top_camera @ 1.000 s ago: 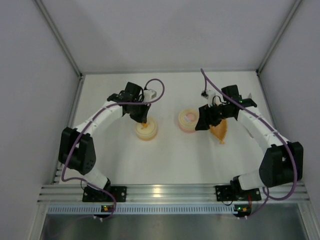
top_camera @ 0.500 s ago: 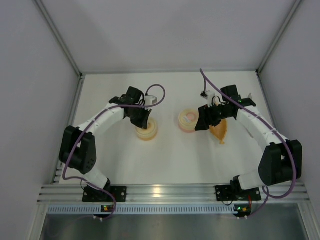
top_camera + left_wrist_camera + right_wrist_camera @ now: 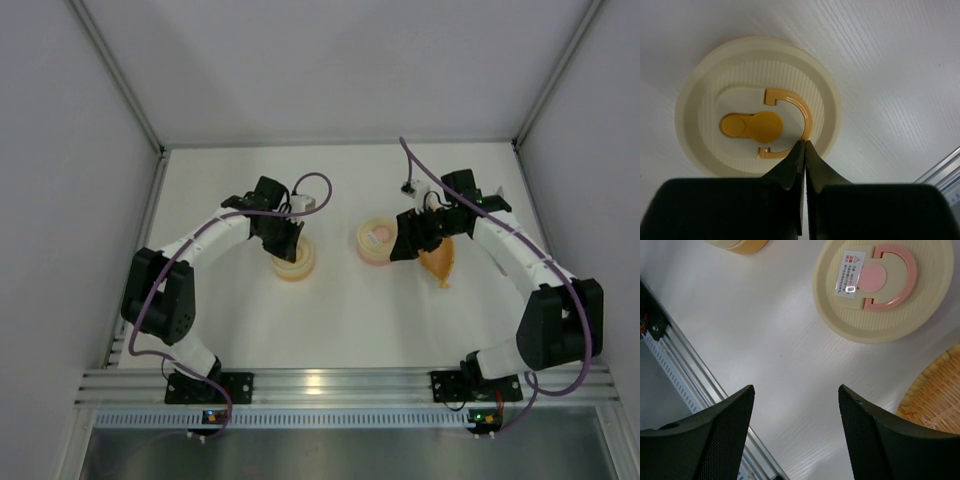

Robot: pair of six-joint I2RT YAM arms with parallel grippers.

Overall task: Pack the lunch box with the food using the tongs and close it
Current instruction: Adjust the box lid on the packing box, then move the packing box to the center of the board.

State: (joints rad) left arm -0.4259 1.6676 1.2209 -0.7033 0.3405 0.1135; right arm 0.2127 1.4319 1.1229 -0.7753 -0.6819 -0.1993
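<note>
Centre of surface [image 3: 765, 340]: left hand [image 3: 804, 142] clenched, tips on orange-marked lid [image 3: 760, 105]; right hand [image 3: 795, 390] released, empty, hovering just beside pink-marked lid [image 3: 885, 290].

Cream lid [image 3: 880, 290] with pink ring, second cream lid [image 3: 757, 107] with orange ring, white table [image 3: 765, 340]
</note>
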